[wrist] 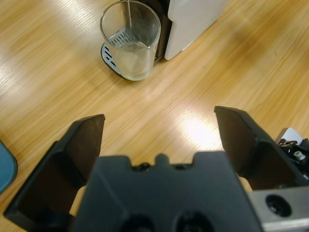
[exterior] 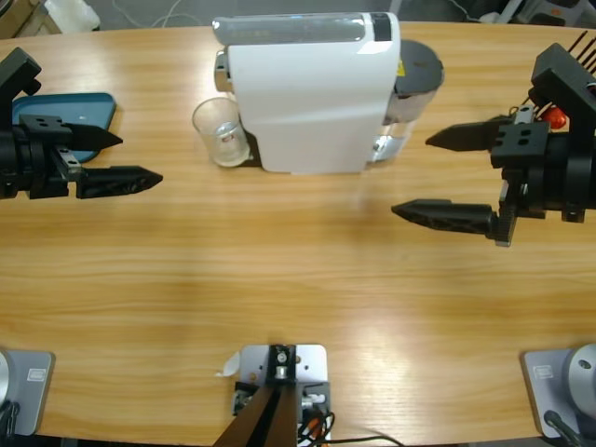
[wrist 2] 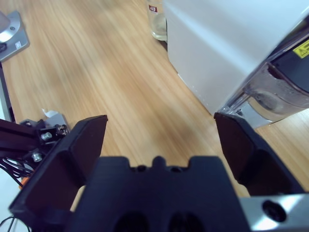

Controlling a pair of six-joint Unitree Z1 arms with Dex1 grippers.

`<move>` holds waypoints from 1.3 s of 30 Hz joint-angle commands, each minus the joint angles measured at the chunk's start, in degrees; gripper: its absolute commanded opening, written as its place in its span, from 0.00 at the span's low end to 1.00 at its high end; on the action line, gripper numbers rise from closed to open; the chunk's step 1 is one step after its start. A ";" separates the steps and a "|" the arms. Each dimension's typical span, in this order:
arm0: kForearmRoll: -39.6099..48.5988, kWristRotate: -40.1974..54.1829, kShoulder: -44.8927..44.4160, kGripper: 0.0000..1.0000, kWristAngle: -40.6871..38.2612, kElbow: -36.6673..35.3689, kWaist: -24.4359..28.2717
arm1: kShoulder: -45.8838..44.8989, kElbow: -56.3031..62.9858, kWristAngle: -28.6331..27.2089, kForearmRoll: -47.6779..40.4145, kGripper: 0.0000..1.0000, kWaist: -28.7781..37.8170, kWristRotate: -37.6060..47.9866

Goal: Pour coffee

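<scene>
A white coffee machine stands at the table's far middle. A small clear tumbler sits on its drip tray at the machine's left side. In the left wrist view the tumbler holds a shallow layer of pale coffee, with a thin stream falling into it. My left gripper is open at the left edge, well short of the tumbler. My right gripper is open to the right of the machine, near its water tank, holding nothing.
A teal tray lies at the far left behind the left gripper. A small red-orange object shows behind the right arm. Bare wooden table spreads across the front and middle.
</scene>
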 commanded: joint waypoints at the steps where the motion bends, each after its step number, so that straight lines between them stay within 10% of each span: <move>1: 0.78 0.01 -1.32 0.99 -0.21 1.51 0.53 | 1.78 -0.12 -3.84 1.15 1.00 -0.50 2.63; 12: 0.78 0.01 -2.34 0.99 -0.08 2.13 0.53 | -2.35 -2.20 -18.00 5.47 1.00 -0.32 14.58; 18: 0.78 0.01 -2.97 0.99 0.41 2.44 0.79 | -2.26 -4.29 -3.75 9.20 1.00 -1.04 14.48; 31: 0.78 -0.07 -3.81 0.99 0.32 2.64 0.79 | 0.27 -3.83 -16.12 2.57 1.00 -4.66 7.41; 39: 0.78 0.03 -3.69 0.99 0.13 2.55 0.79 | -1.17 -2.14 -10.27 -1.72 1.00 -4.68 8.80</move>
